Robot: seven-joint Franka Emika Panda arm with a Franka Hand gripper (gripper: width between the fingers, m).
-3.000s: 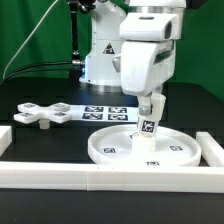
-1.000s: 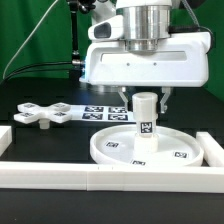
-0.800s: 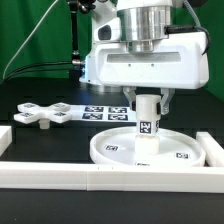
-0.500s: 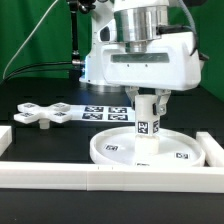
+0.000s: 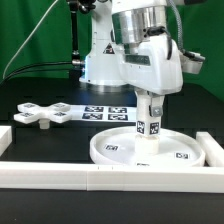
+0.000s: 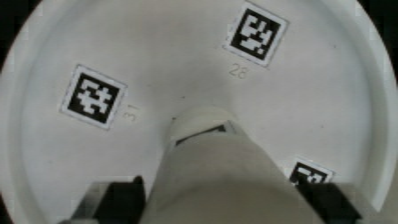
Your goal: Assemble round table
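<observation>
The large rimmed round disc (image 5: 108, 150) lies flat on the black table at the exterior view's right. The short thick cylinder post (image 5: 150, 128) stands upright at its centre, tag facing the camera. My gripper (image 5: 150, 106) comes straight down over the post and is shut on its upper part. In the wrist view the post (image 6: 214, 155) runs down between my two dark fingers (image 6: 121, 196) onto the disc (image 6: 160, 50), whose tags show around it. The four-armed cross piece (image 5: 38, 113) lies loose at the exterior view's left.
The marker board (image 5: 105, 112) lies behind the disc. Long white border bars run along the front (image 5: 100, 178), the left (image 5: 4, 136) and the right (image 5: 212, 150) of the work area. The robot base stands at the back.
My wrist has turned about its vertical axis, so the hand now faces at an angle. The post stays upright at the disc's centre between my fingers.
</observation>
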